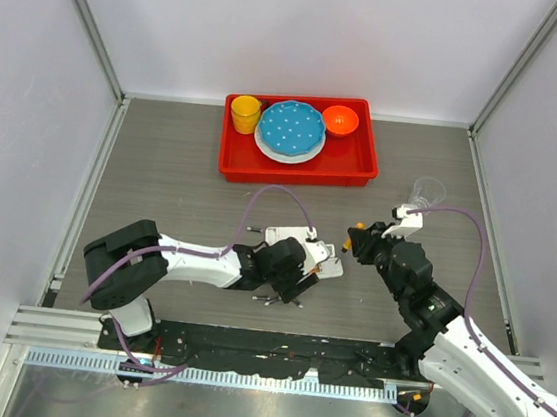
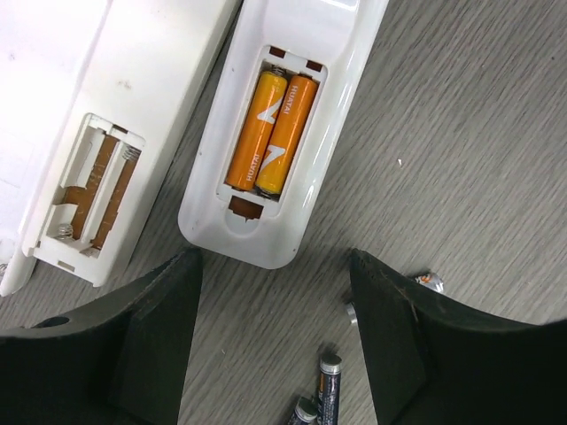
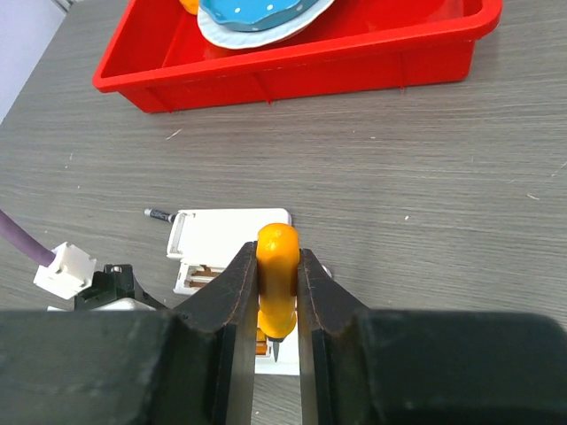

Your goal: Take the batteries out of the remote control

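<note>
In the left wrist view a white remote control [image 2: 292,53] lies back-up with its compartment uncovered, and two orange batteries [image 2: 270,133] sit side by side in it. A second white remote [image 2: 133,80] to its left shows an empty compartment. Two dark loose batteries [image 2: 328,385] lie on the table between the fingers of my left gripper [image 2: 275,336], which is open just short of the remote's end. Another small battery [image 2: 429,281] lies by the right finger. My right gripper [image 3: 277,252] is shut on an orange-handled screwdriver [image 3: 277,301], held above the remotes [image 3: 232,232].
A red tray [image 1: 364,163] at the back holds a yellow cup [image 1: 245,114], a blue plate [image 1: 290,129] and an orange bowl [image 1: 341,120]. A clear plastic cup [image 1: 427,193] stands at the right. One dark battery [image 3: 158,214] lies beside the far remote.
</note>
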Motion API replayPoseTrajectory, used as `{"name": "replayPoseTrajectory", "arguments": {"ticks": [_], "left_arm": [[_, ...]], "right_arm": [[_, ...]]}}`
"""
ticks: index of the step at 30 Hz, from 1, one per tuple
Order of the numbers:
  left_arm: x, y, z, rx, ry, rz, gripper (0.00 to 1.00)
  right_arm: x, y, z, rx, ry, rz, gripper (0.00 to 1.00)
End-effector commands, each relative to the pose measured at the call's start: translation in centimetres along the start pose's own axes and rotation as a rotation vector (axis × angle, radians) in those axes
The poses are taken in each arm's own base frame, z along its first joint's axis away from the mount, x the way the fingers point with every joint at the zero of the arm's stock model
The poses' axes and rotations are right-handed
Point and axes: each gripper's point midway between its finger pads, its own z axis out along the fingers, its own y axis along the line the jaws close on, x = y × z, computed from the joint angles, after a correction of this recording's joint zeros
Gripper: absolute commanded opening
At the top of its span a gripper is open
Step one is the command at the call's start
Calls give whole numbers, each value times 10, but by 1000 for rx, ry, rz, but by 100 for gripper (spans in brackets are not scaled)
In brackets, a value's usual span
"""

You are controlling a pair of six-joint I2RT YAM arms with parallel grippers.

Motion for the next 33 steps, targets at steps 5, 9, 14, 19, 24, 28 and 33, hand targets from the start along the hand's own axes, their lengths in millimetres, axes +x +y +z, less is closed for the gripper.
{"name": "replayPoseTrajectory", "arguments": {"ticks": [5, 9, 14, 19, 24, 28, 33], "left_arm": [[21, -23, -2, 144, 61, 13, 66], [14, -30, -7, 189, 23, 19, 65], [10, -39, -6, 236, 15, 18, 65], [8, -46, -7, 279, 18, 21, 64], [2, -41, -16, 261, -24, 38, 66], [3, -17, -17, 138, -31, 23, 66], [-4, 2, -16, 116, -43, -52, 66]], "right_arm": [[-8, 13, 7, -46, -38, 44, 2], [-3, 14, 10, -51, -25, 46, 1], [0, 17, 15, -62, -13, 48, 1], [0, 19, 16, -70, -11, 50, 1], [3, 16, 16, -59, -6, 46, 2], [1, 16, 16, -59, -10, 47, 2], [-1, 16, 15, -58, -17, 46, 2]]}}
